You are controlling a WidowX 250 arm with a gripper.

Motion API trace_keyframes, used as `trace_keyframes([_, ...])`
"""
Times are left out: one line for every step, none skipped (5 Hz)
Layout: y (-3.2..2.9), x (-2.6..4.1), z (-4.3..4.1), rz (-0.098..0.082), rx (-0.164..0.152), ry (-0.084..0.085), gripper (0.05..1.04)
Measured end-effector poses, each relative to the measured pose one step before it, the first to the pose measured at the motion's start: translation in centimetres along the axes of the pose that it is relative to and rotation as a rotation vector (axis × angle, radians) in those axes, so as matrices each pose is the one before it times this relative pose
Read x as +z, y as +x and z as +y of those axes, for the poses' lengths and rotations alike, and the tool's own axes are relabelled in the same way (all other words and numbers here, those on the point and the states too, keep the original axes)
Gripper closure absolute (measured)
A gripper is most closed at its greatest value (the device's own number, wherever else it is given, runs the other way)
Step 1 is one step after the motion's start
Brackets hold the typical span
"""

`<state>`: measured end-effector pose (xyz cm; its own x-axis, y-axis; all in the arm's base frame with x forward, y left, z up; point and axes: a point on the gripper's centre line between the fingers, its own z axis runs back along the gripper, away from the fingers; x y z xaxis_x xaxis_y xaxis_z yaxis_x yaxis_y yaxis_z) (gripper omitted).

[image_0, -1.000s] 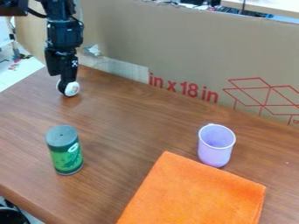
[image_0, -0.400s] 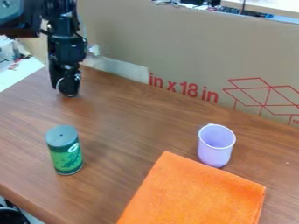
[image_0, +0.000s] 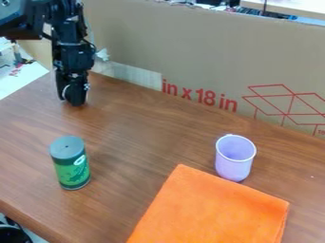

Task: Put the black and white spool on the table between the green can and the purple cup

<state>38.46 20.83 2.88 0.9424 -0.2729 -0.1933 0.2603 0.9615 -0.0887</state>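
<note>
A can (image_0: 71,166) with a green label and a gray top stands up straight on the brown desk (image_0: 139,137). Past the can, farther back on the desk, the black gripper (image_0: 71,100) hangs down low. The small round white thing (image_0: 65,92) is there too, right at the gripper. The gripper hides most of it, and a thin, curved white edge peeks out on the side toward the view's left. I cannot tell if the gripper is wide or narrow, or if it squeezes the white thing.

A big cardboard wall (image_0: 190,52) stands past the can and runs along the back of the desk. It is near the gripper and blocks the way on that side. It has red marks, and a pale strip (image_0: 139,76) is stuck low on it.

To the right of the can, well apart from it, a light purple cup (image_0: 233,166) stands with its open top up. An orange cloth (image_0: 215,204) lies flat to the right of the can and closer to the camera, with one edge just beside the cup.

I cannot tell which way the white thing points. So little of it shows that I cannot tell its long way, either.
</note>
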Motion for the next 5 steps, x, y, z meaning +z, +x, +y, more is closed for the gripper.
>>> trace_keyframes([0.302,1.948,-1.733,-0.0412,0.0008,0.0257,0.411])
trace_keyframes([1.101,5.538,-3.879,-0.081,-0.0359,0.0647,0.411])
trace_keyframes([0.357,-0.356,-4.638,0.0422,-0.0487,-0.0212,0.412])
trace_keyframes([0.935,-3.256,-4.594,0.0406,-0.0619,-0.0537,0.411])
trace_keyframes([-0.076,-2.839,-4.795,0.0521,-0.0313,-0.0427,0.411])
